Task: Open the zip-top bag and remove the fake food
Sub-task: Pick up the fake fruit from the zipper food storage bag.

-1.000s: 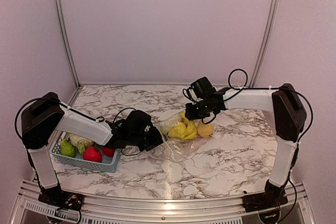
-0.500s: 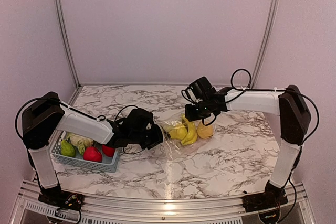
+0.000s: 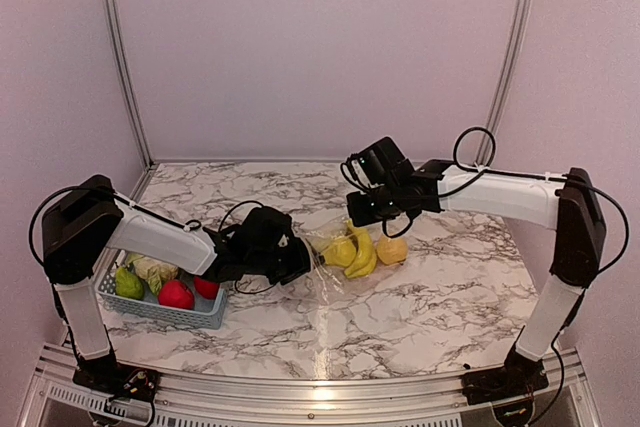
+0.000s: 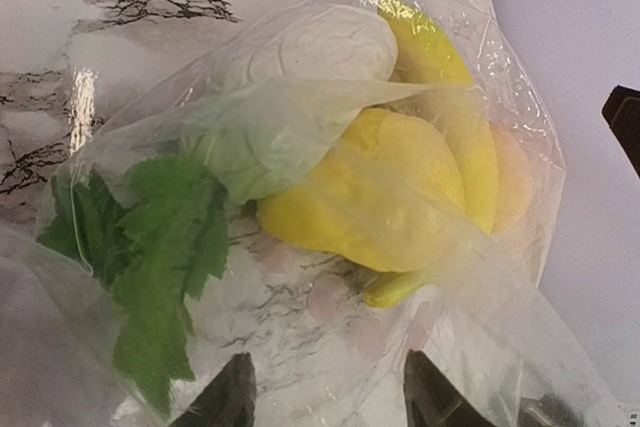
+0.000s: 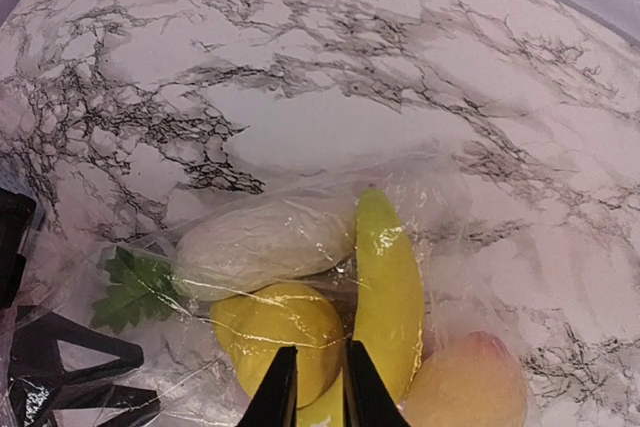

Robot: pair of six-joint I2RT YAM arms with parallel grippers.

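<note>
On marble (image 3: 430, 297): crinkly zip-top bag (image 4: 300, 117) | left claw (image 4: 330, 387) wide | right claw (image 5: 312, 382) narrow, grip unclear

Bench (image 3: 440, 297) is sitting wide open at 5 o'clock of the zip-top bag (image 3: 335, 282); left jaws are crowding its 9, right jaws hanging over 12.

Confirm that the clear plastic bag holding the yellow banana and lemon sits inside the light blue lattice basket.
No. The clear plastic bag holding the yellow banana and lemon lies on the marble table, beside the light blue lattice basket, as the top external view shows.
</note>
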